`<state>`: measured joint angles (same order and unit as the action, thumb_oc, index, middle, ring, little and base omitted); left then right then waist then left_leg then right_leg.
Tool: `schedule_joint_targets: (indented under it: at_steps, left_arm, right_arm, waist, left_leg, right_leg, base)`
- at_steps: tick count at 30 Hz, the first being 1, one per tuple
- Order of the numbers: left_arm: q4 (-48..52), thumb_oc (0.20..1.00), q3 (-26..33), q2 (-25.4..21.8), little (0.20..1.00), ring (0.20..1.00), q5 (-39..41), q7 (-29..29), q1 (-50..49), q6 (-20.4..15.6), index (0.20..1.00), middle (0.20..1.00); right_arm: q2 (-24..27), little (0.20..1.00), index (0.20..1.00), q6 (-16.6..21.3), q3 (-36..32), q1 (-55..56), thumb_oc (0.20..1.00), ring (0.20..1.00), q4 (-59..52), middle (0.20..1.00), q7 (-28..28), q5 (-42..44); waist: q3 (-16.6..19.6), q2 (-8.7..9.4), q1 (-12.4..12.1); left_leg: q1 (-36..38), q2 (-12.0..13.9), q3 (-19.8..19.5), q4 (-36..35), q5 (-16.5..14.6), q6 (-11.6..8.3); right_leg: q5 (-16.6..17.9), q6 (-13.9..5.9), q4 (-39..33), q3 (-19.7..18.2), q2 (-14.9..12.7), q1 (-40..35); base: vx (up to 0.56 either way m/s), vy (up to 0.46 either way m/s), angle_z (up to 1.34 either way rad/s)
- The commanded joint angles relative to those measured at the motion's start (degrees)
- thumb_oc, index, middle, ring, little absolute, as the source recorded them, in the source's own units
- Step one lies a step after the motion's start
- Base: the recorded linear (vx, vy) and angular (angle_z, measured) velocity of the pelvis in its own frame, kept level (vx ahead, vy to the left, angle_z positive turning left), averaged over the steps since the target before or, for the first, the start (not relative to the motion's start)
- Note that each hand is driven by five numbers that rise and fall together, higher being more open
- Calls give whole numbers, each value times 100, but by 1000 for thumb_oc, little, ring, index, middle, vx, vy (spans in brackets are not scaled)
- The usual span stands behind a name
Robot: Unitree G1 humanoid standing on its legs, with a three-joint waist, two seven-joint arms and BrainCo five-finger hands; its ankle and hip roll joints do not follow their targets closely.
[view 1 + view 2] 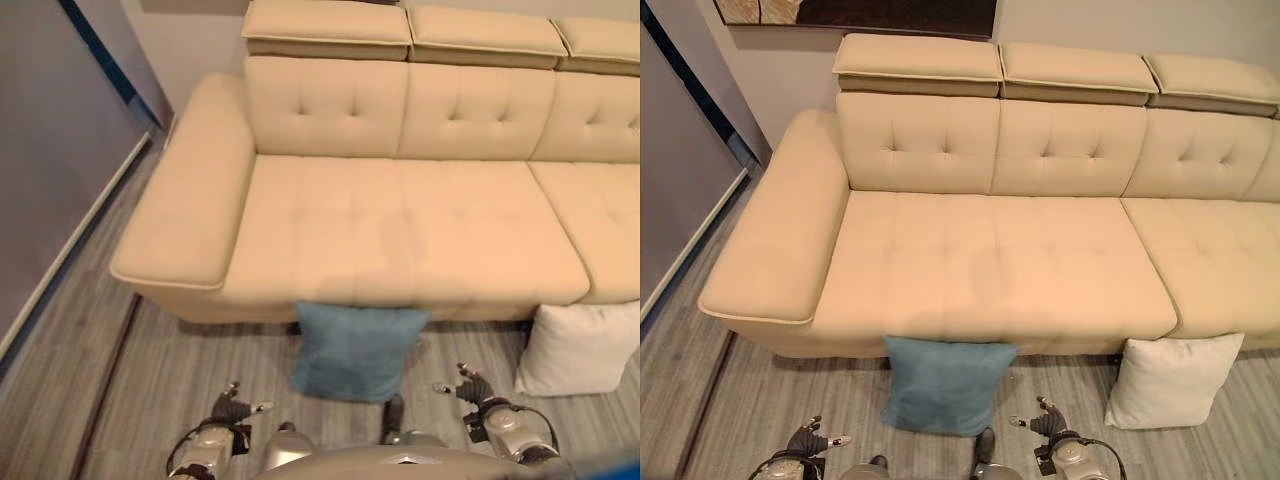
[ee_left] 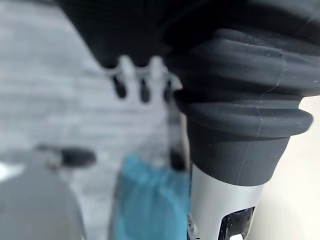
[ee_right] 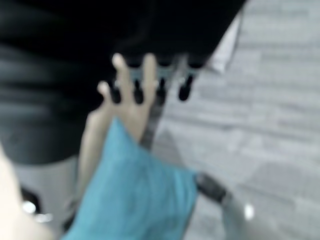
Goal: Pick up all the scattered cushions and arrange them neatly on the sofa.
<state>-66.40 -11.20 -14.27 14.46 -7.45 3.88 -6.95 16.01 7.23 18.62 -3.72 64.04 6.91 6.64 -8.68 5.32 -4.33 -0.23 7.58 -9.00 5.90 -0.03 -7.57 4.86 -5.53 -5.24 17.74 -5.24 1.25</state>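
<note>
Grey plank floor [image 1: 110,400] before a cream sofa [image 1: 990,270]: no cushion placed yet.

I read my left hand [image 1: 232,405] low over the floor, off the near left corner of the blue cushion [image 1: 943,382], fingers relaxed and apart, holding nothing; my right hand [image 1: 1035,420] sits off the same cushion's near right corner, likewise apart and empty. Outward from the hands, the blue cushion stands on the floor leaning against the sofa's front edge, below the left seat. The white cushion [image 1: 1170,380] also rests on the floor against the sofa front, to the right of the blue one and apart from it. The sofa seat carries nothing. My assessment: both cushions remain to be lifted and set on the sofa; the blue one, lying between the hands, is the likely first pick.
</note>
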Motion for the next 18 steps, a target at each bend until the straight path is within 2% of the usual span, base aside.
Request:
schedule_joint_targets:
  at_steps: [1,2,3,4,5,7,9,15,17,18]
  left_arm:
    - [340,1000,-105,-169,1000,1000,57,-50,354,-142,1000,1000]
    - [341,1000,-105,-169,1000,1000,57,-51,354,-142,1000,1000]
    - [335,1000,-210,-116,1000,1000,-12,-39,384,-120,1000,1000]
    - [277,1000,-298,-50,1000,1000,-153,-27,364,-88,1000,1000]
    - [293,1000,-290,-40,1000,1000,-143,-18,341,-109,1000,1000]
    - [355,1000,-263,-47,1000,1000,-84,-39,319,-144,1000,1000]
    - [391,1000,-272,-61,1000,1000,-63,-37,332,-139,1000,1000]
    - [352,1000,-146,-142,1000,1000,-78,7,198,-127,1000,1000]
    - [323,1000,-75,-161,1000,1000,-82,-1,149,-129,1000,1000]
    - [320,1000,-34,-173,1000,1000,-82,-10,133,-135,1000,1000]
  right_arm:
    - [42,1000,1000,173,69,-231,1000,1000,-87,1000,77,165]
    - [42,1000,1000,173,69,-232,1000,1000,-86,1000,77,165]
    - [61,1000,1000,160,12,-236,1000,1000,-70,1000,75,222]
    - [101,1000,1000,159,-35,-205,1000,1000,-127,1000,74,261]
    - [77,1000,1000,165,-27,-224,1000,1000,-117,1000,49,246]
    - [7,1000,1000,163,66,-273,1000,1000,-164,1000,44,202]
    - [-5,1000,1000,162,46,-276,1000,1000,-165,1000,43,213]
    - [-79,1000,1000,141,26,-287,1000,1000,-271,1000,27,149]
    - [-95,1000,1000,145,22,-321,1000,1000,-344,1000,21,122]
    - [-108,1000,1000,148,24,-344,1000,1000,-386,1000,26,125]
  waist:
    - [-377,85,-41]
    - [-379,84,-41]
    - [-369,79,-9]
    - [-335,27,45]
    - [-317,42,27]
    - [-299,54,-13]
    - [-293,60,-11]
    - [-260,77,-163]
    - [-293,94,-197]
    - [-344,107,-221]
  left_leg:
    - [102,-271,302,262,-138,237]
    - [104,-271,301,262,-138,237]
    - [21,-255,507,-49,-106,275]
    - [-109,-278,752,-527,80,327]
    - [-102,-336,674,-437,-36,345]
    - [-123,-488,567,-414,-84,431]
    - [-86,-527,598,-477,-99,456]
    - [157,-815,602,-535,-315,675]
    - [188,-903,652,-518,-365,742]
    - [187,-941,708,-503,-367,766]
  right_leg:
    - [-173,-127,644,-320,-219,33]
    - [-173,-127,642,-319,-219,30]
    - [-225,-152,593,-219,-217,-51]
    - [-256,-196,597,-151,-232,-83]
    - [-291,-199,629,-188,-228,-70]
    - [-212,-232,633,-370,-255,-51]
    - [-158,-255,621,-416,-280,-61]
    - [73,-422,638,-570,-569,-107]
    - [266,-507,693,-600,-678,-21]
    - [487,-567,749,-593,-758,70]
  base:
    - [43,-213,118]
    - [23,-63,33]
    - [34,44,27]
    - [52,52,37]
    - [48,104,59]
    - [37,166,16]
    - [28,168,-35]
    - [2,190,-19]
    - [-48,132,-7]
    - [-77,135,-9]
